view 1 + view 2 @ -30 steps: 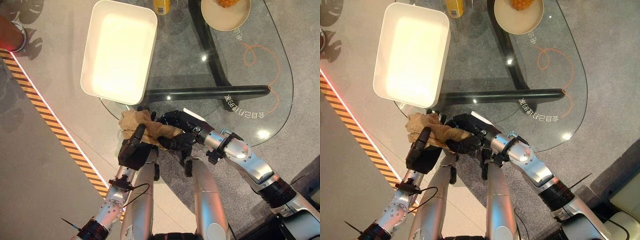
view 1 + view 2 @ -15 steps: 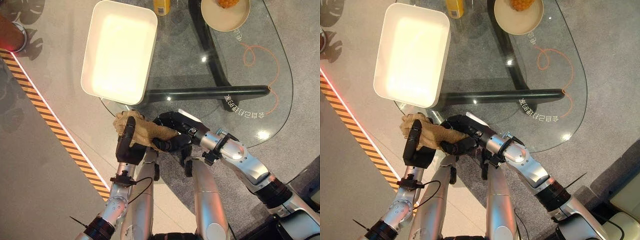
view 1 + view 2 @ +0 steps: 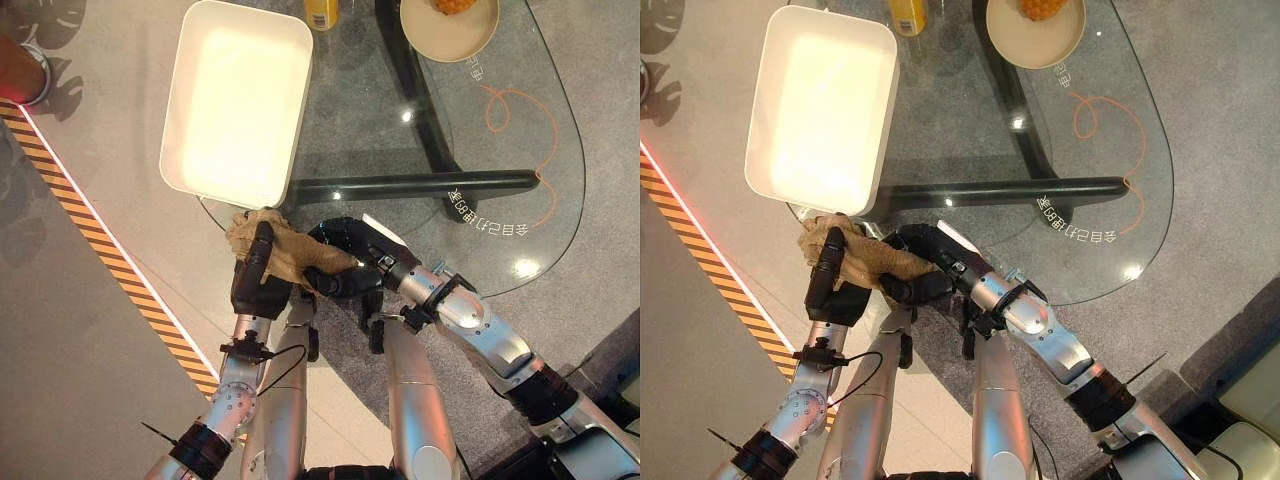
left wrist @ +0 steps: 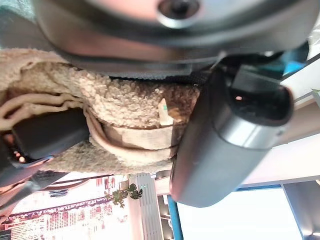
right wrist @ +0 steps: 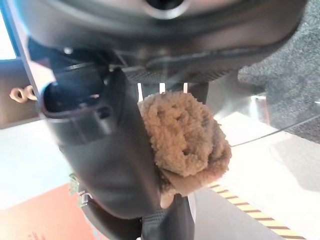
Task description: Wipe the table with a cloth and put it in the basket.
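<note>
A tan fluffy cloth [image 3: 288,250] is bunched at the near left edge of the glass table [image 3: 500,160], just below the near rim of the white basket [image 3: 177,110]. My left hand [image 3: 256,288] is shut on the cloth's left end, its thumb lying up over the cloth. In the left wrist view its fingers and thumb [image 4: 230,140] curl round the cloth [image 4: 125,100]. My right hand [image 3: 345,255] grips the cloth's right end; in the right wrist view the cloth [image 5: 185,135] is pinched against the thumb [image 5: 100,150].
A plate [image 3: 450,30] with orange food stands at the table's far side, and a yellow bottle [image 3: 322,12] stands beside the basket. An orange printed line loops on the glass. Black table legs [image 3: 420,183] show beneath. Striped tape [image 3: 100,240] runs along the floor at left.
Both hands have carried the cloth a little left and towards the basket's near rim. The left hand has closed up onto the cloth, and the right hand has followed.
</note>
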Motion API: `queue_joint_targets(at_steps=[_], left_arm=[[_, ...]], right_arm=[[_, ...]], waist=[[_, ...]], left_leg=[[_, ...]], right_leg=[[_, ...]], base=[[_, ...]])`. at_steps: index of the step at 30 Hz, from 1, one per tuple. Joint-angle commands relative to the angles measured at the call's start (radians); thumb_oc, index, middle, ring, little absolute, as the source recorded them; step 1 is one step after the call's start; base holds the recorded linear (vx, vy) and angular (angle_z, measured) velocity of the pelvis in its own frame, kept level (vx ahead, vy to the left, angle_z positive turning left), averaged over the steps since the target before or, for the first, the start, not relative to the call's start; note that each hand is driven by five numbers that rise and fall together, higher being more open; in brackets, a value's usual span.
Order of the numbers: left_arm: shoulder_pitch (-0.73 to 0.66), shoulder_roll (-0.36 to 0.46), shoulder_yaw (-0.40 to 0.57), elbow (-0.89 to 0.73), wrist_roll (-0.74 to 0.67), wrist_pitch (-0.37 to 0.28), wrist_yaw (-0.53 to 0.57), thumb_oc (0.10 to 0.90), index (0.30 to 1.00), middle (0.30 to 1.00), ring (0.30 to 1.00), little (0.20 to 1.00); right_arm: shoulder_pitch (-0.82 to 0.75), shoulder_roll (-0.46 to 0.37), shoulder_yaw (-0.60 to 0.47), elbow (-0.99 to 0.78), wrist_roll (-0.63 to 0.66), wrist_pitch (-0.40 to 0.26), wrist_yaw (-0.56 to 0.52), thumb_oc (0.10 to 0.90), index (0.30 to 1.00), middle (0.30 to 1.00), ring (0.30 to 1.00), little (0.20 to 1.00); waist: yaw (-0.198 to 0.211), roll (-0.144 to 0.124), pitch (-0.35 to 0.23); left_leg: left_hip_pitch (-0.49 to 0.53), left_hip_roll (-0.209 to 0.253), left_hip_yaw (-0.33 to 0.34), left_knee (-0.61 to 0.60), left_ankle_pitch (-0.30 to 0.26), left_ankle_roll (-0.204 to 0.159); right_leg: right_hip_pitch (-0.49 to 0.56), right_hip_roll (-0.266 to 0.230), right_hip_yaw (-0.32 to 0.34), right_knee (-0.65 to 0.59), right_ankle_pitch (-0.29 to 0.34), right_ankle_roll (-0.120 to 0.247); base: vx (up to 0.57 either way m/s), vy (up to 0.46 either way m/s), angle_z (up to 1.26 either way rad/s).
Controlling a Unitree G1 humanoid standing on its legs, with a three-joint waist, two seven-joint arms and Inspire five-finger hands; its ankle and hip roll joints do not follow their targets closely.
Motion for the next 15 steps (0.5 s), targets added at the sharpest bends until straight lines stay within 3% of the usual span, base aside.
queue_joint_targets(at_steps=[1,15], left_arm=[[-0.036,-0.04,0.082,-0.253,0.096,-0.051,-0.126,0.1,0.3,0.3,0.3,0.2],[-0.007,-0.057,0.112,-0.268,0.107,-0.034,-0.128,0.1,0.3,0.3,0.3,0.2]], right_arm=[[0.062,-0.009,-0.044,-0.047,-0.049,-0.041,-0.078,0.8,0.9,0.9,0.9,0.9],[0.116,-0.003,-0.142,-0.094,-0.074,-0.108,-0.17,0.8,0.9,0.9,0.9,0.9]], waist=[[-0.001,-0.008,-0.028],[-0.009,-0.013,-0.028]], left_leg=[[0.005,-0.066,0.042,0.131,-0.144,0.085],[0.006,-0.061,0.048,0.121,-0.148,0.088]], right_leg=[[0.043,0.085,0.076,-0.245,0.19,0.017],[0.039,0.088,0.081,-0.248,0.191,0.022]], base=[[0.0,0.0,0.0],[0.0,0.0,0.0]])
